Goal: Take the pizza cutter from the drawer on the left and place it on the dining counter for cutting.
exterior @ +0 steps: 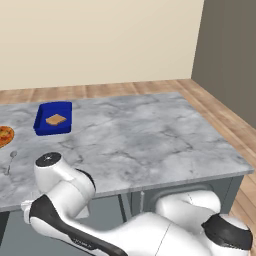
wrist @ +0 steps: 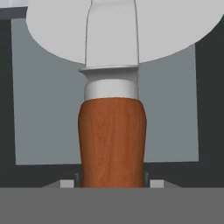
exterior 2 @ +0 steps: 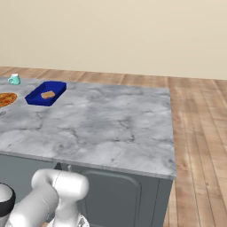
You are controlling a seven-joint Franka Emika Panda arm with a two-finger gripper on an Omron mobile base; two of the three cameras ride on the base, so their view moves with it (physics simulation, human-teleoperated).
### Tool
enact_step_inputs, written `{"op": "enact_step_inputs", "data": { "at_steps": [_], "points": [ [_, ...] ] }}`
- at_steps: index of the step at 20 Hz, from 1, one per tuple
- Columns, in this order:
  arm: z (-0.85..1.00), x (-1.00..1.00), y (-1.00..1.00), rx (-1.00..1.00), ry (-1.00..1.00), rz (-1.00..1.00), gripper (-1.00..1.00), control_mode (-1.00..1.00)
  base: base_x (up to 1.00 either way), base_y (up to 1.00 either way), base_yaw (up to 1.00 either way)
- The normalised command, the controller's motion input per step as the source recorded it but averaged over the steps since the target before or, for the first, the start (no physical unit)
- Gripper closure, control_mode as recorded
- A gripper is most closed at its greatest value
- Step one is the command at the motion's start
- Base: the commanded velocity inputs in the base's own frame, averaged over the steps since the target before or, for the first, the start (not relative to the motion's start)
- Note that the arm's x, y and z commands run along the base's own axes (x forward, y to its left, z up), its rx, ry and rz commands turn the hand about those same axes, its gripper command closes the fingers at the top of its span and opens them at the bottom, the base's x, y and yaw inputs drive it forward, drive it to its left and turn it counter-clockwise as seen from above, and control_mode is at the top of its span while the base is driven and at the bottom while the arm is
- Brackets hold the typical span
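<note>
Close up in the hand view is the pizza cutter point(wrist: 112, 140). Its reddish-brown handle stands between my fingertips point(wrist: 66, 183), and its round silver wheel spreads across the top. My gripper point(wrist: 110, 183) is shut on the handle. Behind the cutter lies the light grey floor of the drawer point(wrist: 43, 109), framed by dark walls. The dining counter point(exterior: 150, 140) point(exterior 2: 102, 128), a grey-white veined marble island, stretches ahead in both base views. My arm bends down below its near edge.
On the counter's left part sit a blue tray with a piece of bread point(exterior: 53, 118) point(exterior 2: 45, 94), a pizza point(exterior: 4, 135) point(exterior 2: 5, 99), a silver spoon point(exterior: 10, 160) and a teal mug point(exterior 2: 14, 79). Dark cabinet doors point(exterior 2: 115, 195) face me under the top.
</note>
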Motion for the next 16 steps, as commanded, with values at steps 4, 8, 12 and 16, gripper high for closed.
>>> {"op": "enact_step_inputs", "data": {
  "at_steps": [4, 8, 12, 16],
  "points": [
    [0.70, 0.20, -0.70, 0.00, 0.00, 0.00, 1.00, -1.00, 0.00, 0.00, 0.00],
    [0.52, 0.30, -0.84, 0.00, -0.05, 0.00, 1.00, -1.00, 0.00, 0.00, 0.00],
    [0.21, 0.16, -0.82, 0.00, 0.00, 0.00, 1.00, -1.00, 0.00, 0.00, 0.00],
    [0.10, 0.13, -0.85, 0.00, -0.01, 0.00, 1.00, -1.00, 0.00, 0.00, 0.00]
  ]
}}
